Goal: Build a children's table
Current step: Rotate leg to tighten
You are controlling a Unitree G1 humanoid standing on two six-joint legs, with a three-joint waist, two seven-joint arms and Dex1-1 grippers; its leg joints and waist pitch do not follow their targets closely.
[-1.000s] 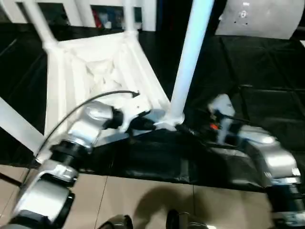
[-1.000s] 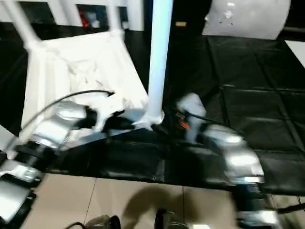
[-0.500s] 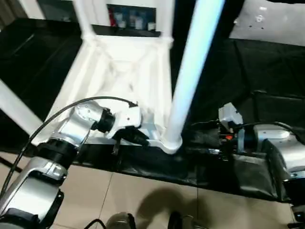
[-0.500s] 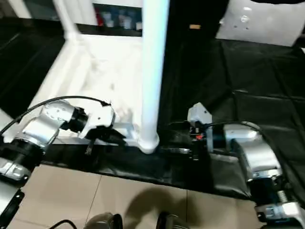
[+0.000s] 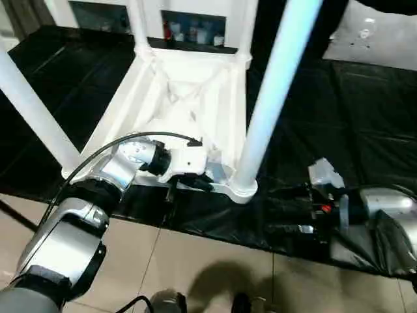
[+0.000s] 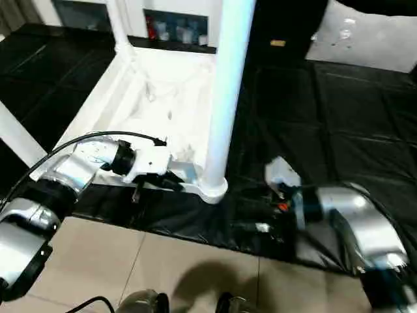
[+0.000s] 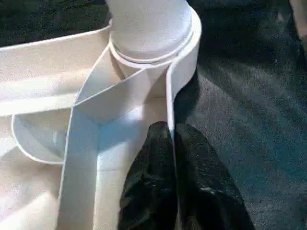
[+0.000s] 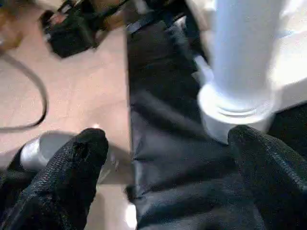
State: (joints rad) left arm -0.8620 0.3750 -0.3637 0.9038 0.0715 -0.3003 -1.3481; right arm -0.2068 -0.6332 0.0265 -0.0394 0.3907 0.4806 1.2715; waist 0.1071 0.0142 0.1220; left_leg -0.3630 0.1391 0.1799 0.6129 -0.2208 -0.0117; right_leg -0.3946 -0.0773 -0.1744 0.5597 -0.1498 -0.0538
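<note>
Nearest to me, my right gripper (image 5: 287,210) hangs low over the black mat (image 5: 365,130) with its two black fingers (image 8: 72,163) spread wide and nothing between them; the foot of the near leg (image 8: 242,62) stands just beyond them, apart from both pads. If I drift that open hand sideways, a finger could knock the leg at its collar and lever it in its socket, and I judge that a leg not fully seated would tilt or pop free.

Beside it, my left gripper (image 5: 195,184) is pinched shut on the thin side wall of the tabletop (image 5: 189,98), close to the corner socket (image 7: 148,45) that holds that same leg. The wall is slim, smooth plastic, so the grip may slide along it if I pull or twist; a slip would jolt the whole piece.

The children's table lies upside down on the mat, ribbed underside up, its legs standing in the corners: the near right one, one at my left (image 5: 32,107), and two at the far edge (image 5: 138,26). Any hard tug could shift it across the slick mat or rock the tall legs.
</note>
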